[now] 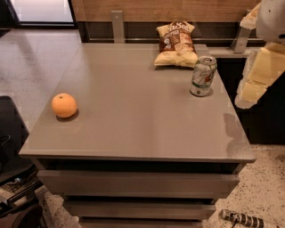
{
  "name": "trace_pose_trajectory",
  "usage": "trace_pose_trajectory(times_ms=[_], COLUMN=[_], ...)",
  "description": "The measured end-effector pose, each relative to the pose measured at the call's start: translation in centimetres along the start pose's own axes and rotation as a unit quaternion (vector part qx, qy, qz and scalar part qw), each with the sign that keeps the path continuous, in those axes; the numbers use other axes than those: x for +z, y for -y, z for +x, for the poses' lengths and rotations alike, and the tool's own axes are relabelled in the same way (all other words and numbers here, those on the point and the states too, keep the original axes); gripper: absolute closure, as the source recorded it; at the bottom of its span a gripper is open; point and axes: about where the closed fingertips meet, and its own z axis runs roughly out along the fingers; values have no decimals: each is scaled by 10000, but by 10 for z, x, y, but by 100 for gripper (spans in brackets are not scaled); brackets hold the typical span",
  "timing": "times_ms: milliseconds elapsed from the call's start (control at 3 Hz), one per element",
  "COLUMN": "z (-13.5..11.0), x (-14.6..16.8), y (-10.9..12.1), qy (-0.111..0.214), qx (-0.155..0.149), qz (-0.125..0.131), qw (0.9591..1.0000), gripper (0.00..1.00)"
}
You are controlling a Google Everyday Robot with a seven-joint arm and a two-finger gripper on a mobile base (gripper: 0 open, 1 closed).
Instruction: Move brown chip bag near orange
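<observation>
"Gripper first. Where is it?"

"Off the right edge of the table, pale and blocky, hanging over the dark gap beside the top. It is wide open, not clenched."

"And the brown chip bag?"

"Lying at the back edge, right of centre, its top end toward the wood-panelled wall. The orange sits well apart from it, near the left edge and closer to the front. The wide grey middle of the tabletop lies between them."

"Anything in the way?"

"A green-and-silver soda can stands upright just in front of the bag and a little to its right, near the right edge, on the gripper's side. It isn't touching the bag. Two metal posts rise behind the back edge: one left of the bag, the other at the far right corner."

"Around the table?"

"Speckled floor on the left and at the front right. Something black crowds the front left corner."

"Containers?"

"The can, though whether its top is opened I can't make out. Under the tabletop there are what look like drawer fronts, stacked and pushed in, their insides hidden."
</observation>
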Motion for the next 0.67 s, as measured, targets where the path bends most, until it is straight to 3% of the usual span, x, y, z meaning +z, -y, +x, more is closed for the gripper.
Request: trace_pose_trajectory(times_ms=[333, 667], z=[-35, -70], x=[-4, -4], y=[39, 63], qy=[162, 430], qx=[81, 420], qz=[184, 384], qw=[9997, 9975], gripper=[0, 0])
